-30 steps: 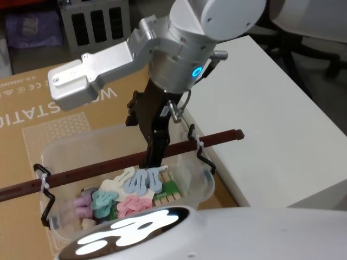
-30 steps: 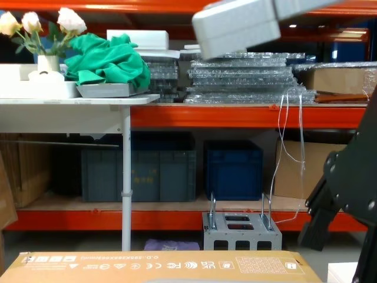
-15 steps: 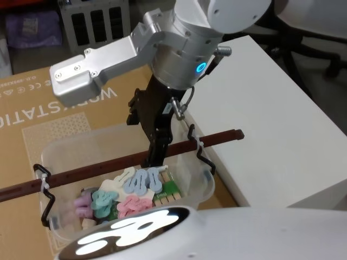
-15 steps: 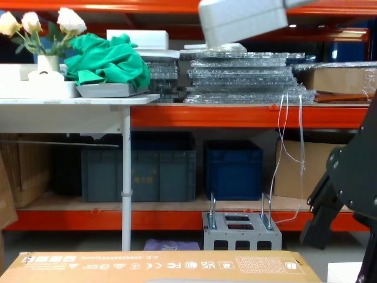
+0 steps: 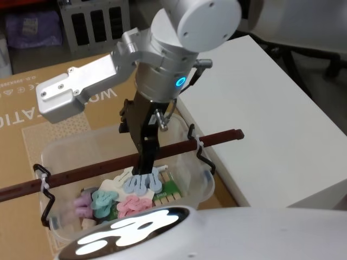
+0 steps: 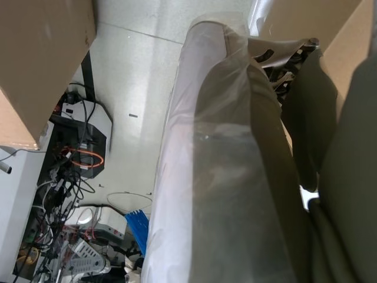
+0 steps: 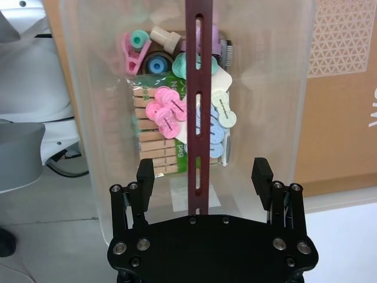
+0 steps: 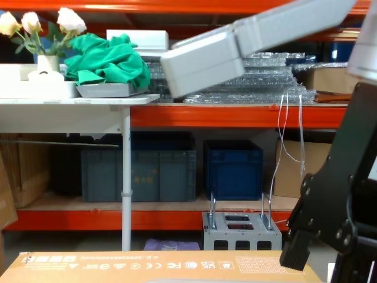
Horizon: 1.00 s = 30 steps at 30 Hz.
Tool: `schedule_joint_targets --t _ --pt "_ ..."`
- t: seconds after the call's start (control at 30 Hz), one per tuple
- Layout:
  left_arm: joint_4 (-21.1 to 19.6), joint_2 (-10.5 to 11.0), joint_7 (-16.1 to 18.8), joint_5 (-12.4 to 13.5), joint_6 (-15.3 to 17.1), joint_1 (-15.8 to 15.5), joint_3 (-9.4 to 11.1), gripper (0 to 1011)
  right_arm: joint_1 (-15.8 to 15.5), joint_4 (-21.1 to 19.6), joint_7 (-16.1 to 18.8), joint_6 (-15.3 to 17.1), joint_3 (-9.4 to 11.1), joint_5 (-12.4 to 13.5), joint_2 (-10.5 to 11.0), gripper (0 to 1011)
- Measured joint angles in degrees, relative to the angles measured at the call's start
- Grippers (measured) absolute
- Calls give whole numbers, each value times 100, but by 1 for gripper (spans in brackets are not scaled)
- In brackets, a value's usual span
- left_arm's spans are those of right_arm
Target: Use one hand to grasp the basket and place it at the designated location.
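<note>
The basket (image 5: 208, 187) is pale translucent plastic and stands on a cardboard box close to me, with several coloured clips (image 5: 133, 195) inside. Its long dark red-brown handle (image 5: 217, 137) crosses over it, with a white zip tie (image 5: 199, 144) near its right hook. My right gripper (image 5: 145, 162), black on a silver arm, hangs over the middle of the handle. In the right wrist view the gripper (image 7: 204, 168) is open. The handle (image 7: 197, 88) runs between its two fingers (image 7: 146, 172) with a gap on each side. In the chest view the right gripper (image 8: 321, 224) looms at the right edge.
A white table (image 5: 260, 97) stands right of the basket. The cardboard box (image 5: 32, 124) spreads under and left of it. Farther off are a grey metal box with hoop handles (image 8: 241, 233), dark blue crates (image 8: 232, 168) and orange shelving (image 8: 235, 115).
My right arm has swung left and dropped lower, bringing the open gripper down around the middle of the handle. The basket has not moved.
</note>
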Motion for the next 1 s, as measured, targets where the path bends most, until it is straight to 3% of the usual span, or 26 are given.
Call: schedule_joint_targets --t 0.63,1.0 --pt "1 0 0 1 0 0 0 0 2 446 -10 299 -449 -450 -568 1000" --pt "1 0 0 1 0 0 0 0 -3 577 -10 372 -648 -607 -699 1000"
